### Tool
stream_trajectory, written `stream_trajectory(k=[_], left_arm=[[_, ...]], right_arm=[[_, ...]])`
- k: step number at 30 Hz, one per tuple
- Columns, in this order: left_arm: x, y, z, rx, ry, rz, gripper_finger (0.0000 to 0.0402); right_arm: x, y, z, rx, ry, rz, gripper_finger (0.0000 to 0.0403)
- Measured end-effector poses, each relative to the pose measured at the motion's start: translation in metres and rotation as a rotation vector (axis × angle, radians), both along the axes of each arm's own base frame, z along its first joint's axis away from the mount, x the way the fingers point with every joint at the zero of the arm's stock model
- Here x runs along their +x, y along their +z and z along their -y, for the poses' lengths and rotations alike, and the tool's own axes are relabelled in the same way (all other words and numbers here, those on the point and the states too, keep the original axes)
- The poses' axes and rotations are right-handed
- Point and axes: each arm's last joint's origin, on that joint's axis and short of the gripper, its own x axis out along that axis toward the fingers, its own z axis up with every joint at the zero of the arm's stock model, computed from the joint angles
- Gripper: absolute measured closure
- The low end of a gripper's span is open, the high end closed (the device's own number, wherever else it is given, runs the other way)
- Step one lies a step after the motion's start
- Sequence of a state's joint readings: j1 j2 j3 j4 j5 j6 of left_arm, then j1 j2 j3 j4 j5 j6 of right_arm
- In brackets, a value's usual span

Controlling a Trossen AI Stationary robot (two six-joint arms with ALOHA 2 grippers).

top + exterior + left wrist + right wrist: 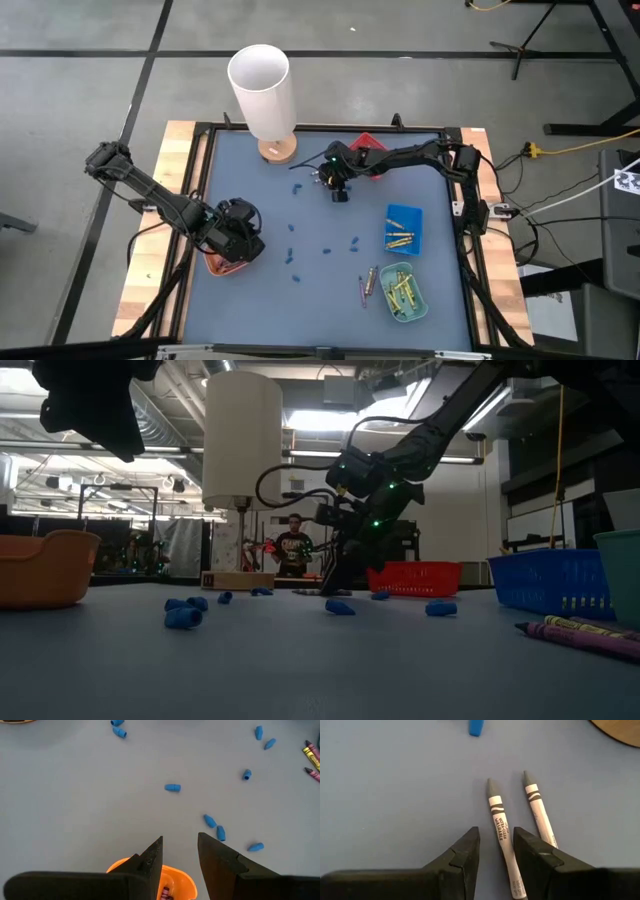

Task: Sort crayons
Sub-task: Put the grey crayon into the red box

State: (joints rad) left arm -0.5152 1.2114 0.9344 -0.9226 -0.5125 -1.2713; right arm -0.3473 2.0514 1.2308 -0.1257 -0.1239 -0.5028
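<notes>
Two silver-grey crayons (540,815) lie side by side on the blue-grey table near the red tray (366,143). My right gripper (496,851) is low over them and open, with one finger on each side of the nearer crayon (501,827). My left gripper (180,855) hangs open with nothing between its fingers, above the orange tray (182,882) at the table's left. That tray holds a purple-pink crayon (165,893). Gold-orange crayons (400,238) lie in the blue tray (404,214) and yellow ones (401,292) in the green tray (420,305). A few loose crayons (368,284) lie left of the green tray.
A tall white cylinder (262,88) on a round wooden base (277,151) stands at the far edge. Small blue bits (291,256) are scattered over the middle of the table. In the low view, a person (293,548) stands in the room beyond the table.
</notes>
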Motion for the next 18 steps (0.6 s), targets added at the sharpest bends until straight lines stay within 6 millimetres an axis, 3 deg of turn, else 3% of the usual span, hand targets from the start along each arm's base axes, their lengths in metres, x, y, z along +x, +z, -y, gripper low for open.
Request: stream_trajectory(k=[7, 18], left_arm=[[0.0, 0.0, 0.0, -0.001, 0.0, 0.0, 0.0294], [0.0, 0.0, 0.0, -0.001, 0.0, 0.001, 0.0294]], right_arm=[[0.001, 0.006, 0.0, 0.028, 0.001, -0.075, 0.0285], [0.0, 0.015, -0.002, 0.108, 0.028, -0.166, 0.0357]])
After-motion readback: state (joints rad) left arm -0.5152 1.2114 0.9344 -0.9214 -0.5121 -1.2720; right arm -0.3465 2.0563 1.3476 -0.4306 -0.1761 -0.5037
